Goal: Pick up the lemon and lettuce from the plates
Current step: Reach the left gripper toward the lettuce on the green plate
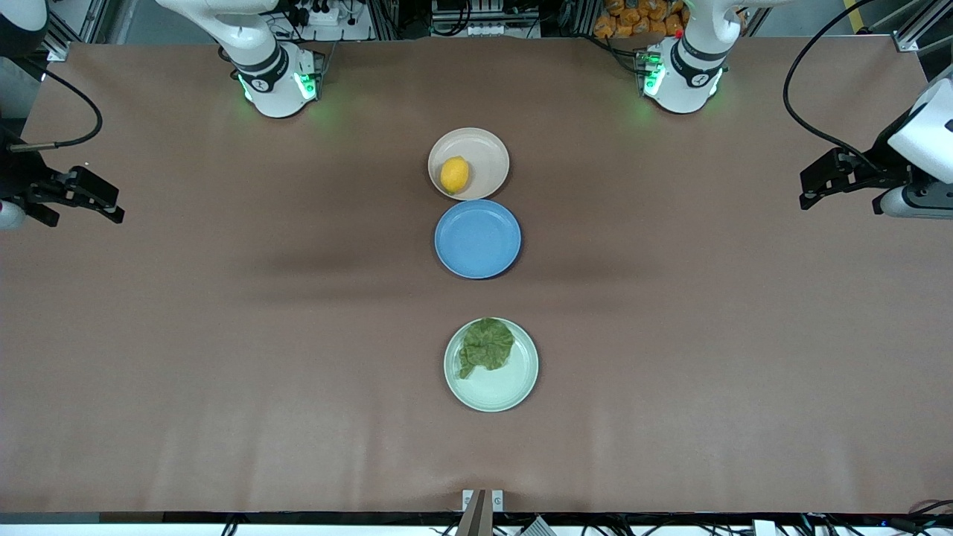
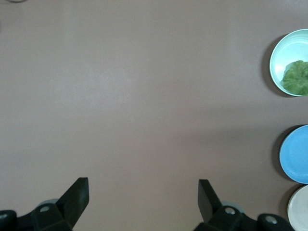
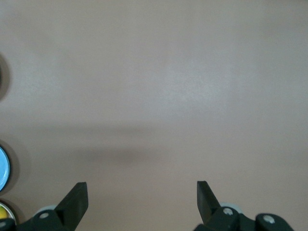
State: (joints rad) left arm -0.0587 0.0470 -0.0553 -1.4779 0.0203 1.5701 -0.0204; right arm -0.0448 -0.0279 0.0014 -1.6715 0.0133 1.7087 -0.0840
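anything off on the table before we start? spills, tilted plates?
Nothing stands out. Lemon sits on the beige plate, lettuce on the mint plate, blue plate bare between them. All flat, no spills.

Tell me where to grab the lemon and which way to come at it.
Probably from straight above, closing across the narrow middle of the lemon. It lies on its side in the beige plate, close to the rim nearest the blue plate, so a sideways approach would likely hit that rim.

The yellow oval lemon (image 1: 454, 175) lies in the beige plate (image 1: 488, 149), toward its 8 o'clock edge. The wrinkly green lettuce (image 1: 487, 345) lies flat in the mint plate (image 1: 506, 391), at 11 o'clock, on the side away from the front camera.
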